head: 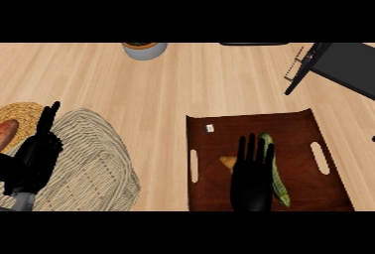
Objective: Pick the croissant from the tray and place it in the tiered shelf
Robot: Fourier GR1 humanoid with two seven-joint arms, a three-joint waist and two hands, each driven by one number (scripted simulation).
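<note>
So the right hand [253, 176] is parked flat over the tray [212, 191], coming in from the near edge with its fingers straight, a bit fanned and pointing away from the robot. It's got hold of nothing. I can't tell if the palm is touching anything or just hanging above it.

The croissant [227, 162] is on the tray, mostly hidden under that hand. Only a tan corner pokes out on the left side of the palm. A long green vegetable [279, 181] lies lengthwise just to the right of the hand, its far end tucked by the fingertips. There's also a little white tag [210, 128] near the tray's far left corner.

The left hand [36, 154] sits over at the left edge, fingers up and relaxed, nothing in it, above a woven basket [92, 163]. Behind that is a yellow mat [26, 110] with something reddish brown [7, 134] on it, cut off by the edge.

The shelf [333, 62] is a black frame, way off at the far right corner of the counter [183, 89], well apart from the tray. A grey pot [144, 50] stands at the far edge.
</note>
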